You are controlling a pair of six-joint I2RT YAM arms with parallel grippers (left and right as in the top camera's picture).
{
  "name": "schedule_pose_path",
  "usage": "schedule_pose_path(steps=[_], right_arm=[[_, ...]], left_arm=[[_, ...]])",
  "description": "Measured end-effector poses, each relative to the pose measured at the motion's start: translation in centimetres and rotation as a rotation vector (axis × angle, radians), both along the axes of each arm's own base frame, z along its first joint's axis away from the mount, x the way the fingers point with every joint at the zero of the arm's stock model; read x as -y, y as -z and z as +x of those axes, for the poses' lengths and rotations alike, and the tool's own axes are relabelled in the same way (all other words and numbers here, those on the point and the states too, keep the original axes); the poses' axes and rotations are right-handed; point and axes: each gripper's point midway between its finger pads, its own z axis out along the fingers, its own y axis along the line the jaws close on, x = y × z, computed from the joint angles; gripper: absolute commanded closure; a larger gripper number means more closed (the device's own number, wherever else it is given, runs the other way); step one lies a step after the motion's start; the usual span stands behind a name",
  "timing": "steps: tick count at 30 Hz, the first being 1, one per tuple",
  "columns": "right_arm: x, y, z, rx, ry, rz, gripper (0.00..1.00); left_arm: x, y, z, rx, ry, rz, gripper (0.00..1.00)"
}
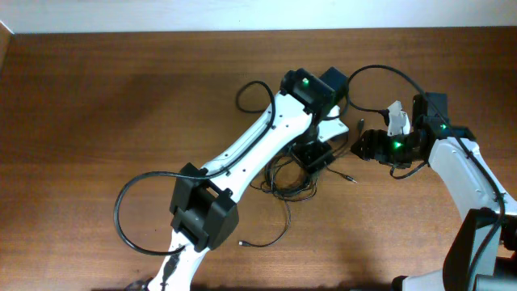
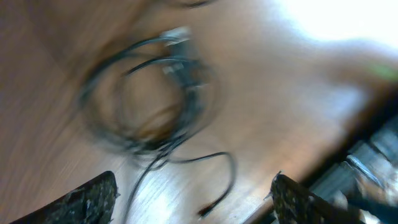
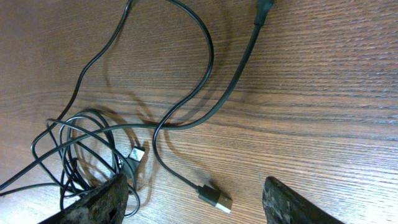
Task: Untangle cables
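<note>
The cables (image 1: 292, 179) lie as a loose tangle of thin black loops on the wooden table, partly hidden under my left arm. My left gripper (image 1: 317, 153) hovers over the tangle. In the blurred left wrist view the cable coil (image 2: 149, 93) sits ahead of the left gripper (image 2: 196, 200), which is open, with a loose cord end (image 2: 214, 200) lying on the table between its fingers. My right gripper (image 3: 196, 202) is open too, and a USB plug (image 3: 216, 199) rests on the wood between its fingers. The cable bundle (image 3: 81, 149) lies beside its left finger (image 3: 99, 202).
One thin cord (image 1: 271, 236) trails toward the front of the table and ends in a small plug. A thick black arm cable (image 1: 129, 206) loops at the left, another arm cable (image 1: 388, 74) arcs at the back right. The table's far edge (image 1: 242, 32) meets a white wall.
</note>
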Motion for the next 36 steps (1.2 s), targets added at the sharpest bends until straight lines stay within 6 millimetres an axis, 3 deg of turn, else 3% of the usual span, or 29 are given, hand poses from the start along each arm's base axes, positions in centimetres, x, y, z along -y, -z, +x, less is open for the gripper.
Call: schedule_pose_path(steps=[1, 3, 7, 8, 9, 10, 13, 17, 20, 21, 22, 24, 26, 27, 29, 31, 33, 36], right_arm=[[0.0, 0.0, 0.0, 0.0, 0.0, 0.0, 0.3], [0.0, 0.0, 0.0, 0.0, 0.001, -0.003, 0.29], [0.1, 0.0, 0.0, -0.001, 0.002, -0.003, 0.28], [0.0, 0.0, 0.0, -0.003, 0.002, -0.002, 0.23], [0.0, 0.0, -0.1, -0.005, 0.003, -0.002, 0.2], [0.0, 0.1, -0.4, -0.019, 0.004, 0.0, 0.13], [-0.7, 0.1, -1.6, -0.072, -0.007, 0.044, 0.13], [-2.5, 0.4, -3.1, -0.099, -0.054, 0.139, 0.12], [-4.8, 1.9, -5.9, -0.161, -0.111, 0.206, 0.12], [-6.3, 2.1, -6.8, -0.164, -0.162, 0.251, 0.12], [-7.6, 1.9, -7.4, -0.154, -0.214, 0.29, 0.12], [-11.2, 0.0, -7.7, -0.077, -0.349, 0.421, 0.13], [-13.2, -1.3, -7.8, -0.019, -0.428, 0.496, 0.17], [-14.8, -2.3, -8.1, 0.013, -0.483, 0.556, 0.18], [-16.7, -3.7, -7.5, 0.033, -0.491, 0.636, 0.31], [-17.2, -4.1, -6.3, 0.008, -0.421, 0.657, 0.48], [-17.2, -3.9, -5.3, -0.055, -0.312, 0.65, 0.62], [-17.6, -2.4, -4.7, -0.135, -0.178, 0.569, 0.69]], left_arm=[[-2.7, 0.0, 0.9, 0.031, -0.121, 0.115, 0.1], [-5.8, -0.1, 2.3, 0.043, -0.251, 0.193, 0.11], [-8.1, 0.5, 2.7, 0.023, -0.339, 0.246, 0.12], [-8.4, 1.2, 2.1, 0.002, -0.337, 0.269, 0.21], [-8.5, 2.0, 1.7, -0.013, -0.336, 0.285, 0.37], [-8.6, 2.9, 1.5, -0.022, -0.335, 0.295, 1.0], [-9.1, 6.1, 0.8, -0.048, -0.342, 0.323, 1.0], [-8.3, 6.5, 1.9, -0.02, -0.359, 0.266, 1.0], [-8.1, 3.3, 3.6, 0.044, -0.41, 0.141, 1.0], [-7.9, 0.8, 4.5, 0.085, -0.438, 0.046, 1.0], [-7.9, -0.8, 4.9, 0.107, -0.45, -0.014, 1.0], [-7.5, -6.0, 6.1, 0.163, -0.473, -0.235, 1.0], [-7.8, -8.1, 6.3, 0.163, -0.49, -0.328, 1.0], [-8.3, -8.9, 6.5, 0.152, -0.51, -0.369, 1.0], [-9.4, -9.1, 7.0, 0.131, -0.544, -0.393, 1.0], [-9.7, -9.1, 7.0, 0.119, -0.557, -0.4, 1.0], [-9.9, -9.1, 6.9, 0.112, -0.562, -0.401, 1.0], [-9.9, -9.1, 6.8, 0.103, -0.562, -0.401, 1.0]])
